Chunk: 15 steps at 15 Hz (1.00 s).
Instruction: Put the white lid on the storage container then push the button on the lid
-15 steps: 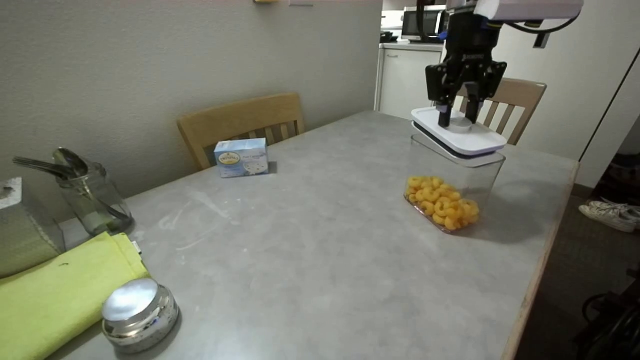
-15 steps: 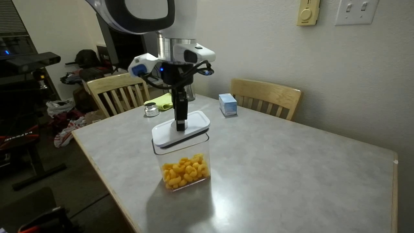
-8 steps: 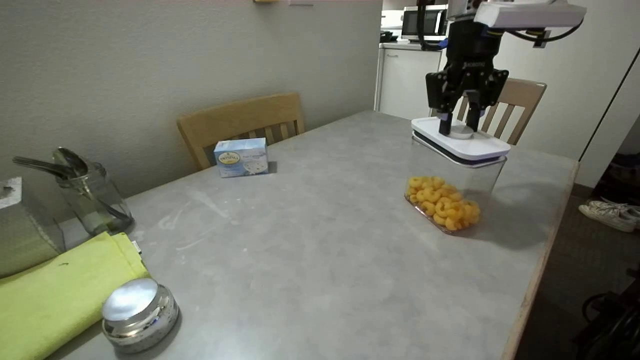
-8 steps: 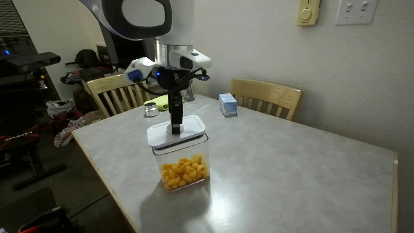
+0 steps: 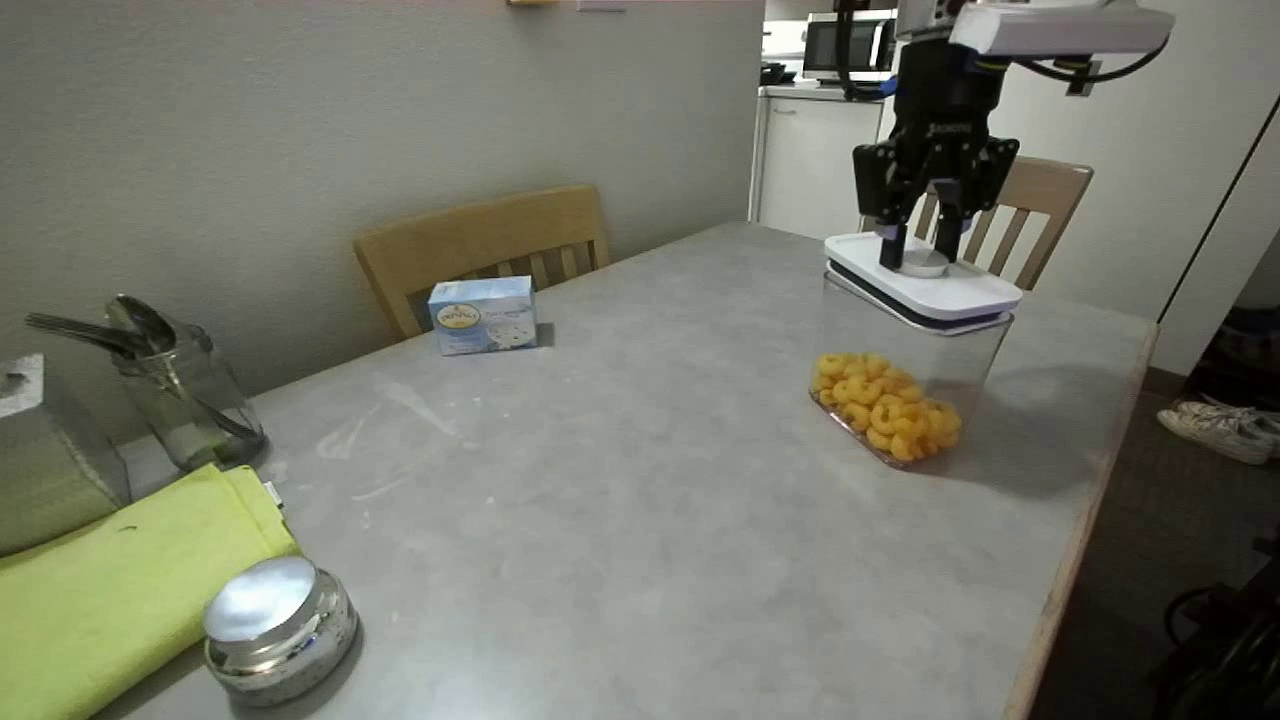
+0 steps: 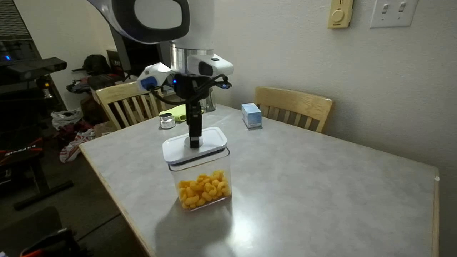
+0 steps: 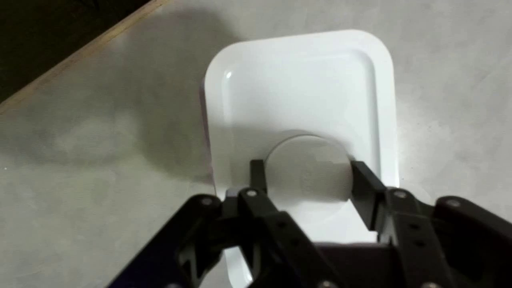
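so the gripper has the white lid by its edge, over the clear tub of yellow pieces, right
Not by its edge: the wrist view shows the gripper closed on the round button in the middle of the white lid. The rest stands: the lid is over the clear tub of yellow pieces.

A mostly black tool (image 5: 919,254), a white lid (image 7: 296,92) with a button (image 7: 308,172) in the same white, and yellow-orange pieces (image 6: 205,190) in a clear storage container (image 6: 200,170) catch the eye here. The surface (image 5: 620,500) in front of us is mottled grey with a tan edge (image 6: 435,214); a box (image 5: 484,318) shows pale blue and white, a cloth (image 5: 150,580) lime yellow and a tin (image 5: 278,632) polished silver.
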Motion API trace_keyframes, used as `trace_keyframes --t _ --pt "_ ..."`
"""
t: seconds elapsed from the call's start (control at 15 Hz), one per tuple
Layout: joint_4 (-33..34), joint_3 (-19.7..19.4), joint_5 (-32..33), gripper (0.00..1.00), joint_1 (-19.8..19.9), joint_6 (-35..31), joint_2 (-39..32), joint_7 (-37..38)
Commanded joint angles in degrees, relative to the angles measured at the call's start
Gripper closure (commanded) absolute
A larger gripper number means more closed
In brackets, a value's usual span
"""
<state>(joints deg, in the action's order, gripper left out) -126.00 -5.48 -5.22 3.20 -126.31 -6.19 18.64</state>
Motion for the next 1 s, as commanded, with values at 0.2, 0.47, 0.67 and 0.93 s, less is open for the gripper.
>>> trace_keyframes --t 0.2,0.47,0.67,0.93 --pt "-3.2 -0.8 0.0 0.71 1.1 -1.6 2.2 -1.1" --pt "-3.9 -0.8 -1.7 0.71 1.4 -3.2 1.2 -2.4" --pt "-4.7 -0.5 -3.9 0.71 1.4 -5.4 -0.1 -4.6" --pt "-4.6 0.2 -2.2 0.71 1.3 -6.9 -0.5 -16.1"
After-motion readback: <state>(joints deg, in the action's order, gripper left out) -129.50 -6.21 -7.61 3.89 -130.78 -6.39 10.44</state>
